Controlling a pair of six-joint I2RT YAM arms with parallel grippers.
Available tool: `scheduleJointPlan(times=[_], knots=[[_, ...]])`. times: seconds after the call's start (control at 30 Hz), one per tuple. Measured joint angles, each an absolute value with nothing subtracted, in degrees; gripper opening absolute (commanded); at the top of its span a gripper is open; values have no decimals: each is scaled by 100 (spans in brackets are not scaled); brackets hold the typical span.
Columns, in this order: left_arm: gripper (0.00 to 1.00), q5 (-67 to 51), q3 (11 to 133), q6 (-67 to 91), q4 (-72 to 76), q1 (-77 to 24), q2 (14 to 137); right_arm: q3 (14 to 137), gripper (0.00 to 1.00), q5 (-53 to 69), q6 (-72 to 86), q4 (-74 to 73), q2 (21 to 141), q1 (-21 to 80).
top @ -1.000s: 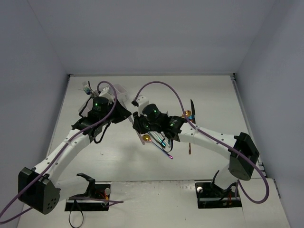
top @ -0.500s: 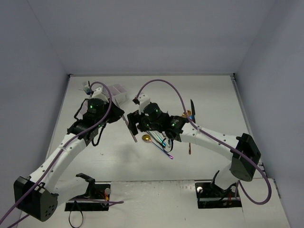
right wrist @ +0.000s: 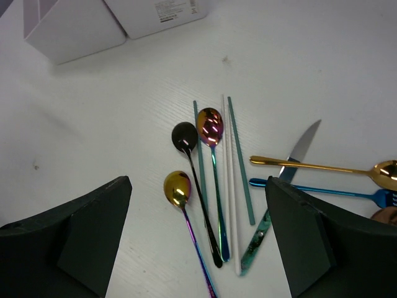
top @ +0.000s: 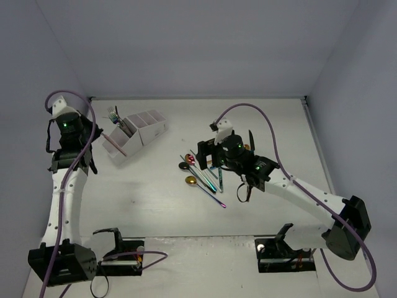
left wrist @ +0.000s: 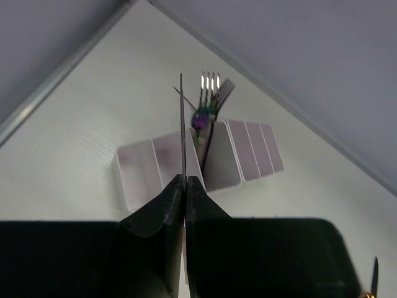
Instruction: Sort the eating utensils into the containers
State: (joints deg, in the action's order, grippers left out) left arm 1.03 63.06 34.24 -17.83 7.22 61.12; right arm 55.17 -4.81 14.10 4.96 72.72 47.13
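Observation:
My left gripper is shut on a slim pink utensil, seen edge-on as a thin dark line in the left wrist view. It reaches over the near end of the white caddy, which holds an iridescent fork. My right gripper hangs open and empty above loose utensils: a black spoon, a rainbow spoon, a gold-bowled spoon, teal sticks, a white stick, a teal knife, a gold spoon handle and a blue fork handle.
A black knife and a copper piece lie right of the pile, near the right arm. Grey walls close in the table at the back and both sides. The arm bases sit at the near edge.
The right gripper opened, letting go of the pink utensil, and drew back over the pile. The left arm swung far left with that utensil to the caddy.

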Motion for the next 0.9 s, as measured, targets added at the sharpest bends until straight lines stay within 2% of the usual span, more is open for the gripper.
scheduleJointPlan(times=[0.33,0.9], knots=[[0,555,7038,2979,-1205,1355,7578,4968,88,-491,1222,491,6731,4551],[0,376,7066,2505,-242,1395,9488,4744,88,-515,1149,493,6707,4390]])
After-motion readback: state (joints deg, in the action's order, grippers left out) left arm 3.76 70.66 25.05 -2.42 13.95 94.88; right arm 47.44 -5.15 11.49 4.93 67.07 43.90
